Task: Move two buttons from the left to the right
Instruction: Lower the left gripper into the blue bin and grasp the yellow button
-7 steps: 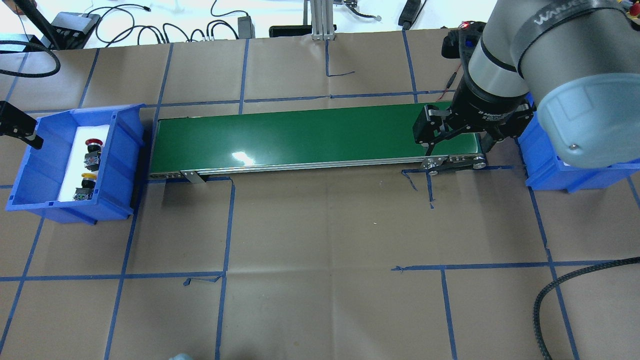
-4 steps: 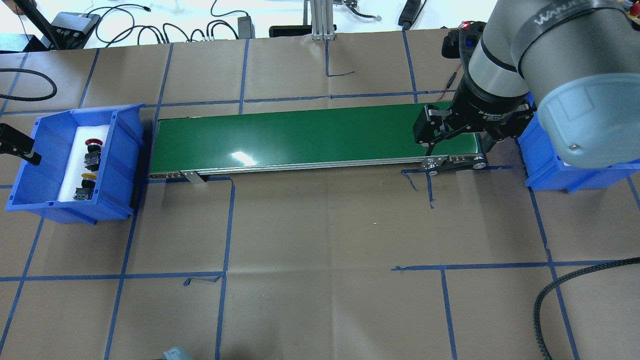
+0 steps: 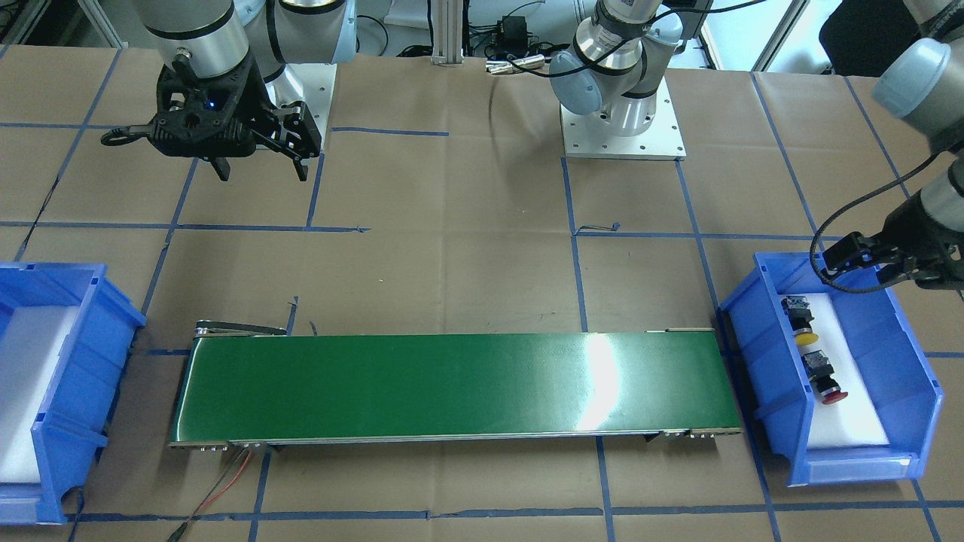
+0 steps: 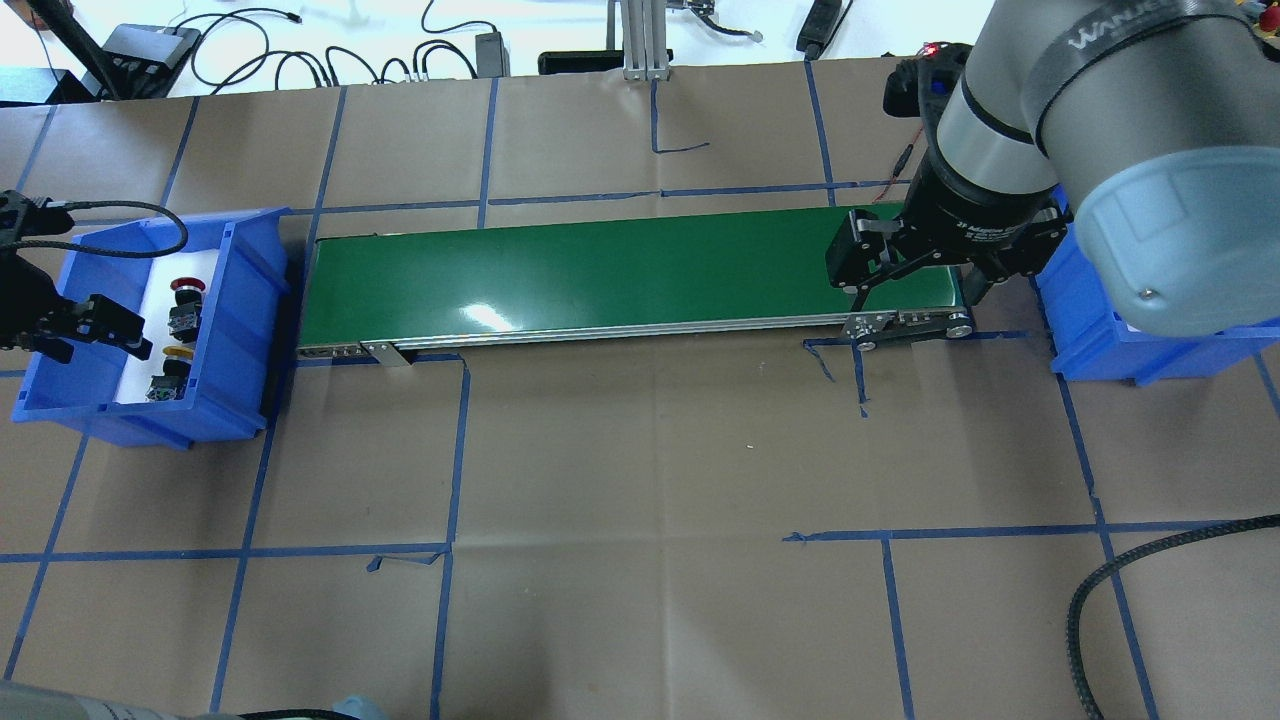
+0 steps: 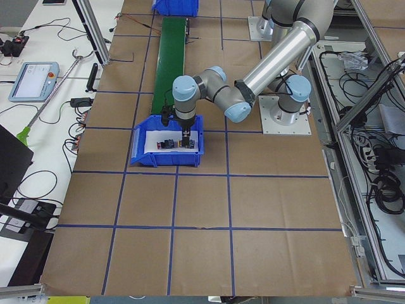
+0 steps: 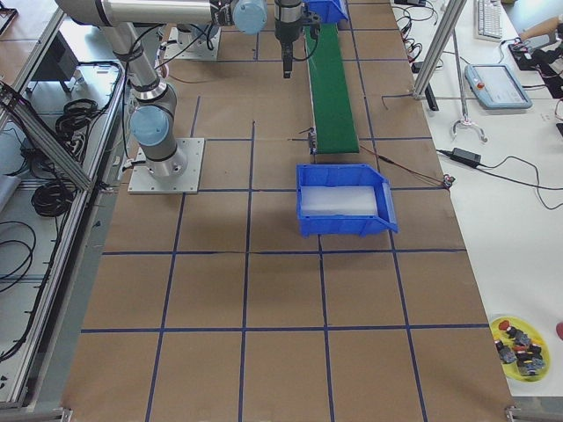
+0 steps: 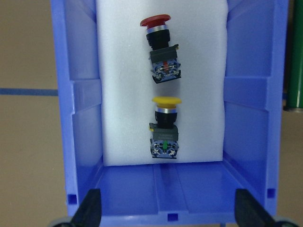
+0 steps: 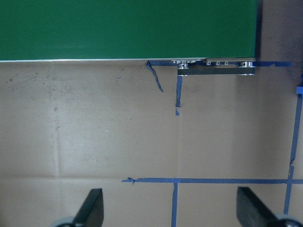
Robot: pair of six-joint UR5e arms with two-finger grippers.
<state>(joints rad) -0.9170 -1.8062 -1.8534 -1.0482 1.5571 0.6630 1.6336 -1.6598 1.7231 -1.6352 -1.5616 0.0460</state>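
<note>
Here, blue tape lines (image 4: 1000, 531) grid the brown paper surface (image 4: 650, 450).

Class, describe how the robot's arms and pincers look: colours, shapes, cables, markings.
The left arm and right arm: silver-grey tubes, blue-grey joint caps. The left pincer and right pincer: black, two-fingered. White lettering rings the right wrist; a black cable loops beside the left.

A wide table covered in brown kraft paper (image 4: 640, 480), marked into large squares by blue tape lines (image 4: 1000, 530). Beyond its far edge, a white bench (image 4: 560, 25) carries black cables (image 4: 425, 62) and an upright aluminium post (image 4: 640, 45). Lighting is bright and even.
</note>
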